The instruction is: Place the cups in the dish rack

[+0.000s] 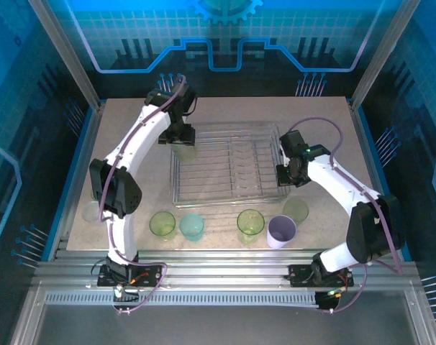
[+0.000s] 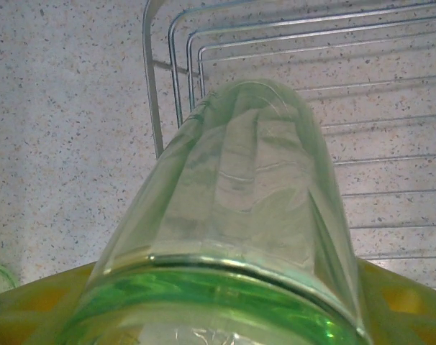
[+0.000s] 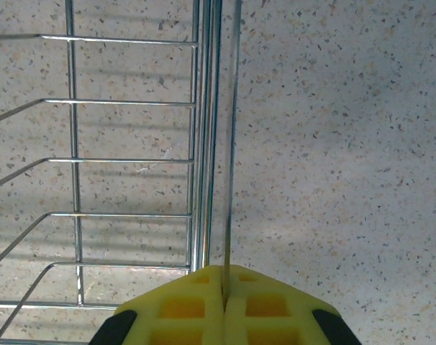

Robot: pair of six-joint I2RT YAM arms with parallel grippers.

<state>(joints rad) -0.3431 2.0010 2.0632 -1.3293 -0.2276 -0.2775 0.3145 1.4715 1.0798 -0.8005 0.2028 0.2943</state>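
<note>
My left tool (image 2: 218,309) is grasping a yellow-green cup (image 2: 239,187) near its base. The cup's mouth points down over the far left corner of the dish rack (image 1: 225,128). My right tool (image 3: 224,291) is clenched on the rack's right rim wire, which runs straight into the seam between the pads. More cups wait on the table (image 1: 239,109) along the rack's near side, among them a teal cup (image 1: 191,226) and a lavender cup (image 1: 282,231).

My worry is the corner. The held cup hangs right above the rim wires, so if I lower it here it could catch the rim and tip out onto the table. The smooth plastic might also slide in the pads. Any drift of my right arm would drag the rack from under the cup.
</note>
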